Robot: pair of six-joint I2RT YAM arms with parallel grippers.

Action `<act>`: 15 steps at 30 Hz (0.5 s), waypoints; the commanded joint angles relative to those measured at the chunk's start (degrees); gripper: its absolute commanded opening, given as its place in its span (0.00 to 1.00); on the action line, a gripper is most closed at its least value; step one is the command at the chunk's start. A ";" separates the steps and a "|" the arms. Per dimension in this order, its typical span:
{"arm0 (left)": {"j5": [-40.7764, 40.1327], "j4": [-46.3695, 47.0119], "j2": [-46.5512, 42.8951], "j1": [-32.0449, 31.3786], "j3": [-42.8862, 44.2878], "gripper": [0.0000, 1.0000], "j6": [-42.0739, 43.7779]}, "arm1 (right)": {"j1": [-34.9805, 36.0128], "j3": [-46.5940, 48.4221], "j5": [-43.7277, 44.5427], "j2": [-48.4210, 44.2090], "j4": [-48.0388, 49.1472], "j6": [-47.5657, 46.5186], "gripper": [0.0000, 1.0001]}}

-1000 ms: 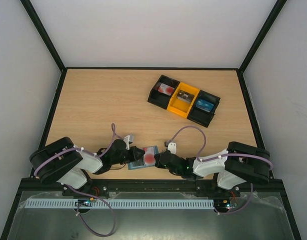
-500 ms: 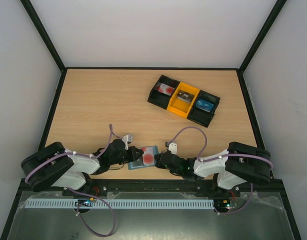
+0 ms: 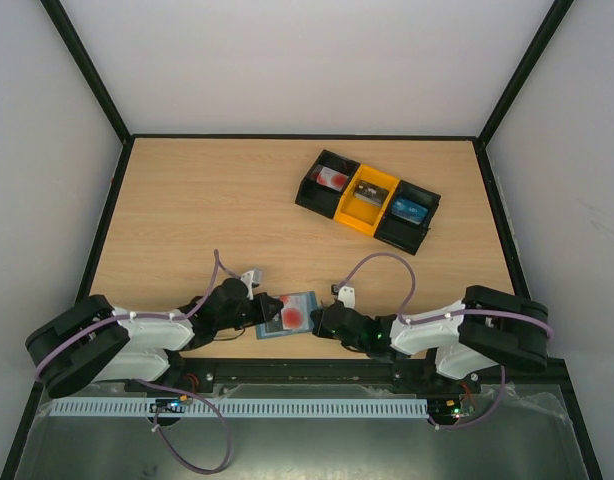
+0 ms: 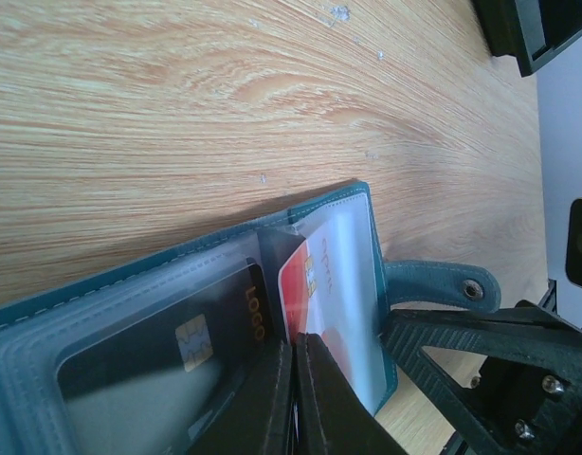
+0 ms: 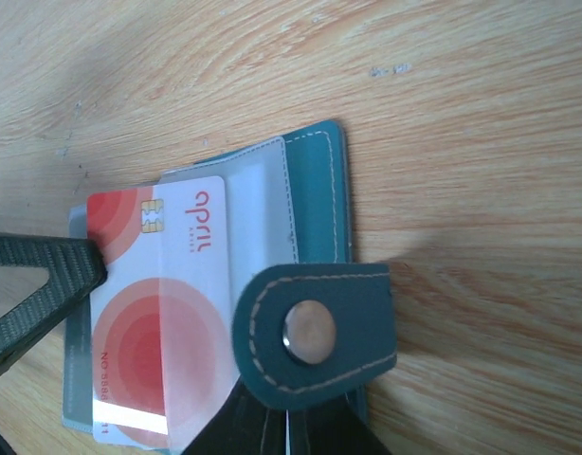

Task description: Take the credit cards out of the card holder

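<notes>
My left gripper [image 4: 293, 389] pinches white-red card [image 5: 168, 313]; my right gripper [image 5: 283, 431] clamps holder [image 5: 315, 190] edge under tab [image 5: 315, 327], holder flat on table [image 5: 462, 95].

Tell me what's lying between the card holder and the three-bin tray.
Nothing. The top view shows only bare wooden table between the card holder and the tray.

Beside the left gripper [image 4: 293, 346], the card holder [image 4: 82, 303] runs off the frame edge, and its fingers [image 4: 334, 408] hide one end of the dark card [image 4: 149, 365]. Just ahead of the right gripper [image 5: 283, 427], the closing tab [image 5: 315, 327] sticks out beside the white card [image 5: 158, 284].
</notes>
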 commanded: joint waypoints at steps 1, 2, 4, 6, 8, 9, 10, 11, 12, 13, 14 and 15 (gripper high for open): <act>0.34 -1.67 -0.15 0.32 1.38 0.03 1.25 | 0.30 0.95 0.58 -2.94 -3.40 -1.80 0.04; 0.33 -1.75 -0.04 0.32 1.43 0.03 1.33 | 0.30 1.39 0.70 -3.22 -3.54 -2.17 0.04; 0.39 -1.91 0.16 0.32 1.53 0.03 1.39 | 0.30 2.56 1.05 -3.34 -4.11 -3.13 0.04; 0.39 -2.09 0.31 0.32 1.54 0.03 1.45 | 0.30 3.77 1.01 -2.82 -4.37 -4.08 0.04; 0.37 -2.13 0.28 0.32 1.53 0.03 1.41 | 0.32 5.28 1.21 -1.89 -4.90 -4.91 0.04; 0.32 -2.09 0.18 0.32 1.57 0.03 1.36 | 0.31 5.79 1.51 -1.32 -5.14 -5.14 0.04; 0.32 -2.12 0.17 0.33 1.57 0.03 1.31 | 0.30 6.19 1.96 -0.77 -4.95 -5.29 0.04; 0.23 -2.14 0.17 0.32 1.57 0.03 1.27 | 0.30 6.28 2.40 -0.18 -4.42 -5.50 0.04; 0.12 -2.10 0.17 0.35 1.51 0.03 1.11 | 0.30 6.35 3.00 0.51 -3.62 -5.65 0.04; 0.07 -1.99 0.22 0.32 1.55 0.03 0.92 | 0.30 6.25 3.51 1.54 -2.89 -5.65 0.04; 0.06 -1.69 0.32 0.32 1.63 0.03 0.75 | 0.30 6.35 3.60 2.73 -2.41 -5.62 0.04; 0.11 -1.55 0.34 0.32 1.67 0.03 0.60 | 0.30 6.70 3.24 4.19 -2.42 -5.47 0.04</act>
